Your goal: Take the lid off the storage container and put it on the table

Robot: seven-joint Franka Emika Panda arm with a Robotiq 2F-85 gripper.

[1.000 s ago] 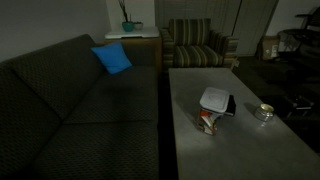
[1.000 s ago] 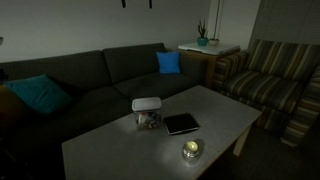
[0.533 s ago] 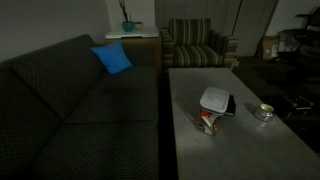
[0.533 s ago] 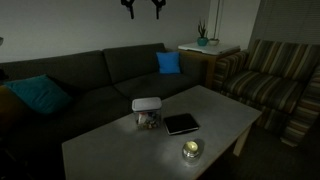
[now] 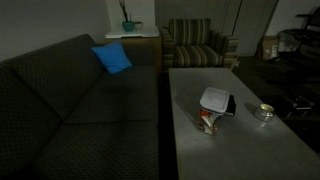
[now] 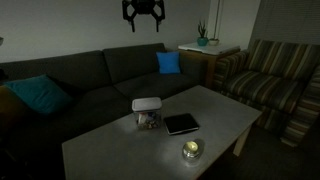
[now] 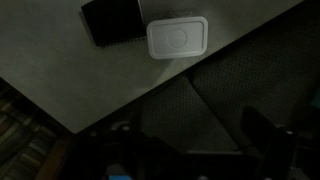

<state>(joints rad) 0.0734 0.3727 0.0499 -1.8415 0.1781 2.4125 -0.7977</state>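
The white lid (image 5: 214, 98) lies on the storage container (image 5: 208, 118), which shows red-orange and white sides, on the pale grey table (image 5: 235, 145). Lid (image 6: 147, 104), container (image 6: 149, 120) and table (image 6: 115, 152) show in both exterior views. My gripper (image 6: 145, 12) hangs high above the sofa back, far above the container, with fingers spread and empty. In the wrist view the lid (image 7: 177, 38) is seen from above near the table's (image 7: 60, 70) edge; my dark fingers (image 7: 195, 150) frame the bottom of the view over the sofa seat.
A dark spiral-bound notebook (image 6: 181, 123) lies beside the container, also in the wrist view (image 7: 113, 20). A small round shiny dish (image 6: 191, 150) stands nearer the table edge. A dark sofa (image 6: 80, 80) with blue cushions runs along the table; a striped armchair (image 5: 195, 45) stands beyond.
My gripper has come down into view at the top of an exterior view. The lid, the container and the other things have not moved.
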